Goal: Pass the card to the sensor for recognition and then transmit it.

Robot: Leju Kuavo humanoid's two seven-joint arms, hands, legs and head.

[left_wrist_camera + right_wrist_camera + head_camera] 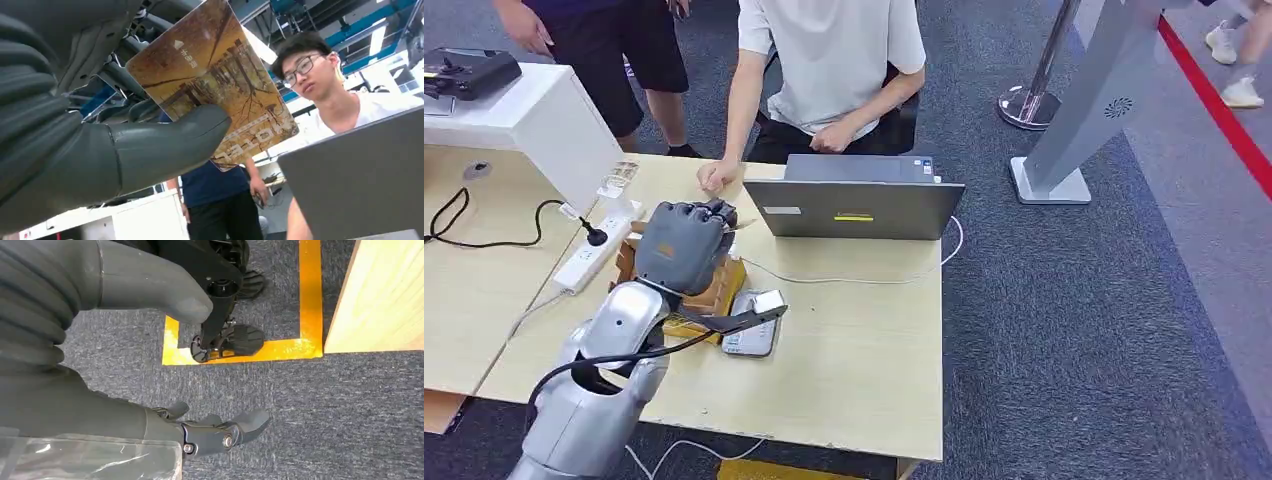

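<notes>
The worktop (pixel 864 370) has bare wood at five o'clock of the left hand (pixel 682 245), up to its near edge. A laptop (pixel 854 205) stands at two o'clock, a person (pixel 829 60) behind it. The left hand's thumb and fingers (pixel 165 145) pinch the card (pixel 215 80) above a small sensor (pixel 752 325). The right hand (pixel 150 340) hangs over carpet, fingers loosely apart, holding nothing.

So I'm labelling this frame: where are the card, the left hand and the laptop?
card (pixel 215 75), left wrist view, middle of its printed face.
left hand (pixel 686 245), head view, back of the hand.
laptop (pixel 854 208), head view, back of its lid.
</notes>
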